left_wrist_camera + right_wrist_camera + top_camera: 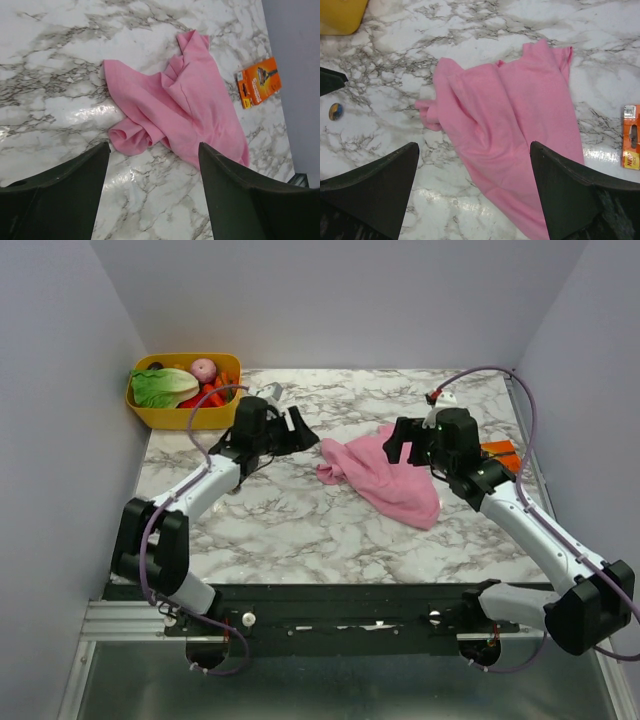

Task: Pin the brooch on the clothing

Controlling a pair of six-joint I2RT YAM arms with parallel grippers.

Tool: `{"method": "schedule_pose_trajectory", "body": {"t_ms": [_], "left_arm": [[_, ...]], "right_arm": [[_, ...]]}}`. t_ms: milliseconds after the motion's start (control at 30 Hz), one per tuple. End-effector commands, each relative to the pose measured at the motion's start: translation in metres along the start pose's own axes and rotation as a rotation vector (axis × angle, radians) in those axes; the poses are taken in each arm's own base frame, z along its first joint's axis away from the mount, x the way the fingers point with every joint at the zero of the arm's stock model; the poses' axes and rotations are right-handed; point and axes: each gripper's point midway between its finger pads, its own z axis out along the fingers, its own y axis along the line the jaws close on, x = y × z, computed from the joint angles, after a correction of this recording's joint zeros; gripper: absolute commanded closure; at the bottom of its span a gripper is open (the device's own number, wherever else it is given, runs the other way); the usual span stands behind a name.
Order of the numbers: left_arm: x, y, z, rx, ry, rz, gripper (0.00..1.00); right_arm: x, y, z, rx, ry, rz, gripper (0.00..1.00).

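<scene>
The pink T-shirt (385, 475) lies crumpled on the marble table between my two grippers. It also shows in the left wrist view (185, 105) and the right wrist view (510, 125). The brooch (335, 111), a tiny round disc, lies on the bare marble left of the shirt, and I see it only in the right wrist view. My left gripper (305, 435) is open and empty, just left of the shirt; its fingers (75, 190) frame the shirt's near folds. My right gripper (393, 445) is open and empty above the shirt's right part, with its fingers (570, 190) wide apart.
A yellow basket (150, 416) with vegetables stands at the back left corner; its corner shows in the right wrist view (340, 15). An orange packet (500, 452) lies right of the shirt, also seen from the left wrist (258, 82). Grey walls close in the table.
</scene>
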Motion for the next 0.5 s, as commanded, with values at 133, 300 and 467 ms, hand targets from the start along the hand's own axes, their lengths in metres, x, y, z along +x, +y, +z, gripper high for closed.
{"method": "schedule_pose_trajectory", "body": {"t_ms": [133,300,467], "left_arm": [[0.071,-0.015,0.054,-0.126,0.255,0.117,0.24],[0.093,-0.010,0.072,-0.160,0.308,0.121,0.27],[0.094,-0.012,0.089,-0.173,0.305,0.140,0.28]], "right_arm": [[0.039,-0.024,0.025,0.119,0.091,0.020,0.00],[0.053,-0.030,0.033,0.139,0.134,0.023,0.00],[0.063,-0.033,0.039,0.146,0.156,0.023,0.00]]}}
